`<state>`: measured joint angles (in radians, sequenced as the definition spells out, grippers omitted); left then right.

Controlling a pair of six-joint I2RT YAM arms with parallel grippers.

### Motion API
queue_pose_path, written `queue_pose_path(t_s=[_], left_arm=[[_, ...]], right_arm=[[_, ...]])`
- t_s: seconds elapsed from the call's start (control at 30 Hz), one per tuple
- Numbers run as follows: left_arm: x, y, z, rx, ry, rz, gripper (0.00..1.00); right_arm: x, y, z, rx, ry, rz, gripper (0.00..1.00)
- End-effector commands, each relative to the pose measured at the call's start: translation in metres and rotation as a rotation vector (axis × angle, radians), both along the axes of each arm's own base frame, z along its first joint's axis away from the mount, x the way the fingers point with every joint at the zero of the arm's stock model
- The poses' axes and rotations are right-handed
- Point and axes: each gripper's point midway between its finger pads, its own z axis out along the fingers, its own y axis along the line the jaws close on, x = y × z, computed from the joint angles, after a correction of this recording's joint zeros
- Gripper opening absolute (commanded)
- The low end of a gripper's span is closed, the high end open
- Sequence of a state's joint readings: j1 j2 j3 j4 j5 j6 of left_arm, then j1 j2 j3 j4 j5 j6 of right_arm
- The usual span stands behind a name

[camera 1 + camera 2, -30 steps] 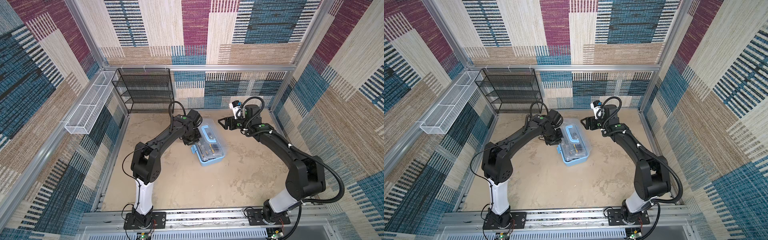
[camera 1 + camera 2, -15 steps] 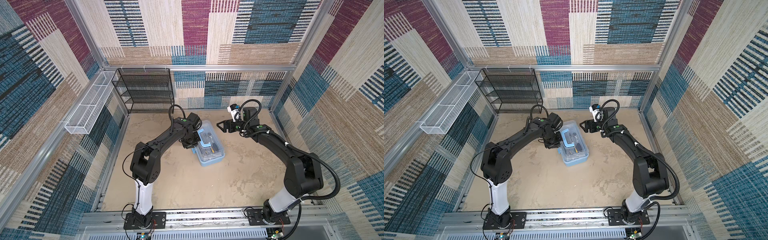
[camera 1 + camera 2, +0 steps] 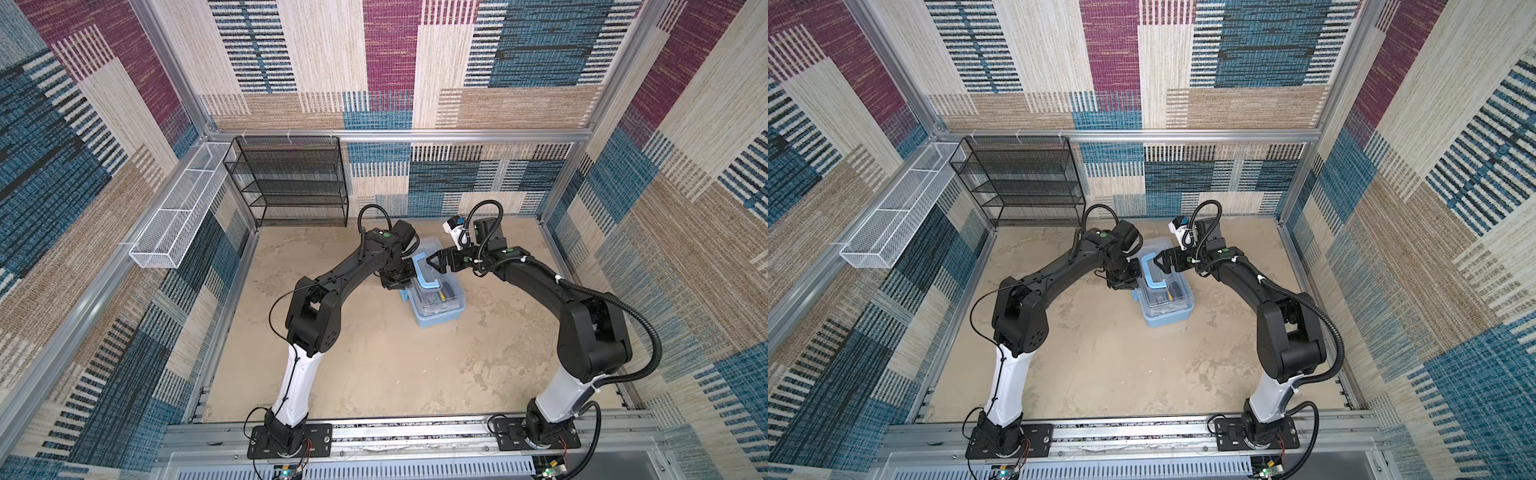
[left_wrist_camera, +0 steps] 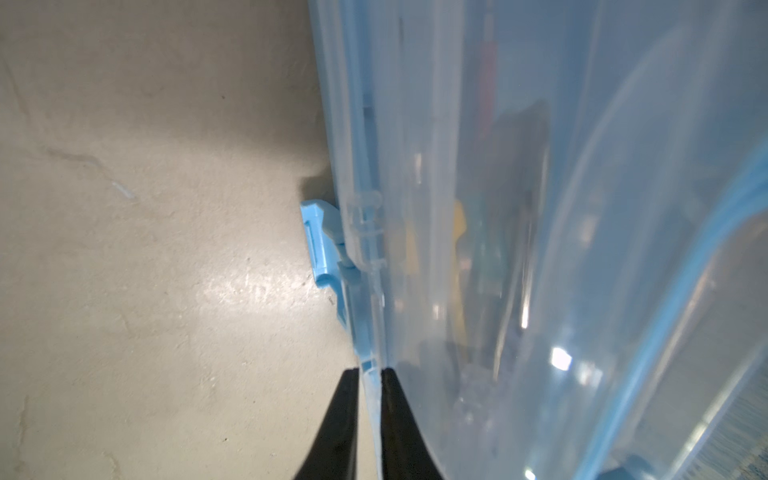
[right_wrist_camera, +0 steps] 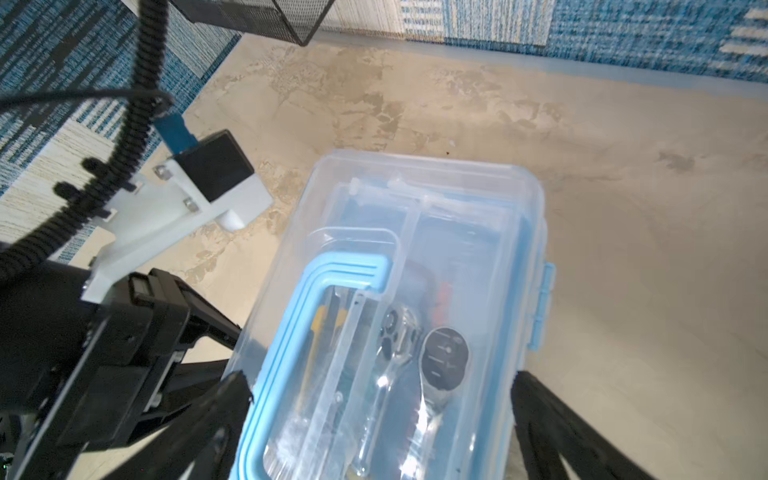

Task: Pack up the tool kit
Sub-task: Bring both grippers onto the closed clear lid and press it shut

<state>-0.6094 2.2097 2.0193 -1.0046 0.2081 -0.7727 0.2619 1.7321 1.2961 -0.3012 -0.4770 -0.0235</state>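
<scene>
Left gripper (image 4: 370, 372): clenched on the rim of the toolbox (image 4: 540, 249), one black finger on each side of the lip where clear lid meets blue base. Judged to pin the box down and hold lid against base.
Latch (image 4: 318, 245): blue, farther along the same rim, standing out from the wall. Cannot tell whether snapped home.
Right gripper (image 5: 378, 376): released, jaws spread wide, poised above the lid (image 5: 424, 170) with a finger toward each long side. No visible contact. Probably placed to press the lid or take the handle.
Handle (image 5: 332, 266): light blue loop running lengthwise over the lid, close by the right fingertips in both top views.
Contents: ratchets (image 5: 444, 361) and a yellow-handled tool (image 5: 318, 322) seen through the lid, lying lengthwise. Packing judged nearly done, with closing and fastening left.
Position: on the surface (image 3: 374, 374), nearer its far edge than its near edge, roughly midway between its left and right edges, between the two arms and within reach of both.
Writing: none legible. Marks on one ratchet head too blurred to read. No brand or label seen.
</scene>
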Motion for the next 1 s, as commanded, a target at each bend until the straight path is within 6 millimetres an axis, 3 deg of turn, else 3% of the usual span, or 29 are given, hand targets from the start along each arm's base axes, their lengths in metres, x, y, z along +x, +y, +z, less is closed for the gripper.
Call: queue_pose_path(t_s=[0.0,0.13,0.33,0.73,0.97], left_arm=[[0.007,-0.023,0.005,-0.068,-0.033,-0.077,0.17],[0.009,-0.03,0.009,-0.088,-0.045,-0.105,0.18],[-0.001,-0.017,0.014,-0.056,-0.07,-0.154,0.24],[-0.023,0.01,0.011,0.018,-0.151,-0.289,0.5],[-0.031,0.021,0.003,-0.009,-0.269,-0.299,0.68]], right_arm=[[0.004,-0.007,-0.007,-0.058,-0.002,-0.013,1.0],[0.005,-0.009,-0.018,-0.104,0.029,-0.018,1.0],[0.001,-0.011,-0.032,-0.16,0.071,-0.028,0.99],[-0.006,-0.015,-0.05,-0.242,0.089,-0.065,0.9],[-0.018,-0.018,-0.077,-0.282,0.117,-0.041,0.83]])
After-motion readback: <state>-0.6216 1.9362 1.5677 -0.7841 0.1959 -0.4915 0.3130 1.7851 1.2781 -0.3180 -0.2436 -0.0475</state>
